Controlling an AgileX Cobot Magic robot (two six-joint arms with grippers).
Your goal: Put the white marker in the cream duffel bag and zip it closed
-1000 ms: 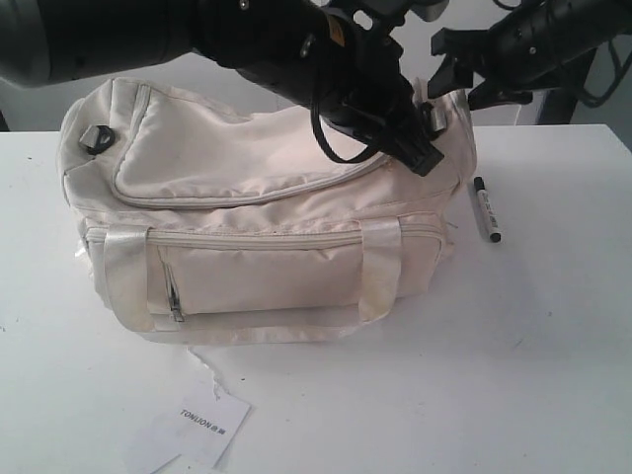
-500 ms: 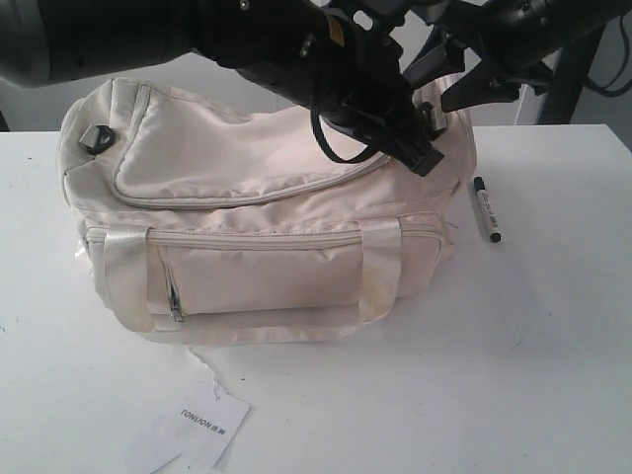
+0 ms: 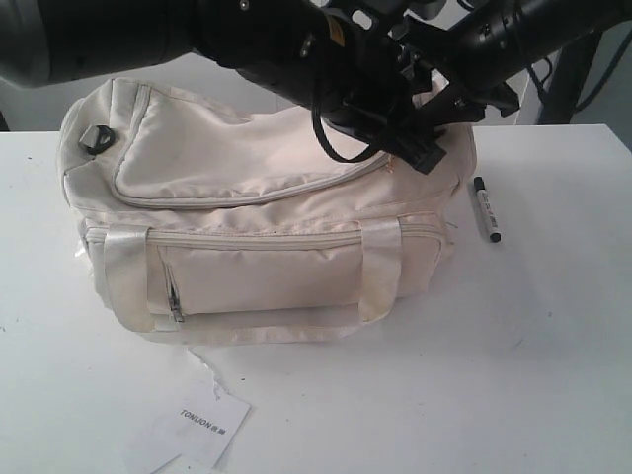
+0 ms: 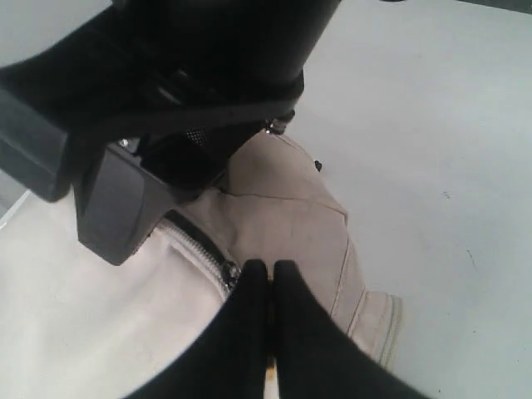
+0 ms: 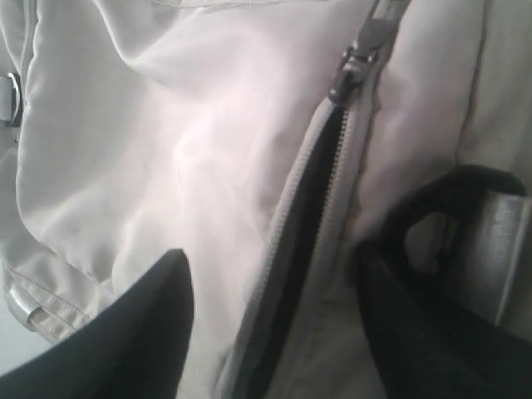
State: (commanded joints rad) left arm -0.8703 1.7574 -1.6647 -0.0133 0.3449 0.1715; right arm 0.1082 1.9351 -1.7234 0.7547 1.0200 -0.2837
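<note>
On the table, just beside the end of the cream duffel bag, lies the white marker, its long axis running back to front, while the left gripper is pressed together at the bag's top zip and the right gripper is spread above it.

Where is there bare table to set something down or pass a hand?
Biggest free patch: the table in front of the bag, right of the paper tag, reaching past the marker. A narrow strip lies left of the bag. Crowded: the bag's right end, where the left gripper and right gripper work.
</note>
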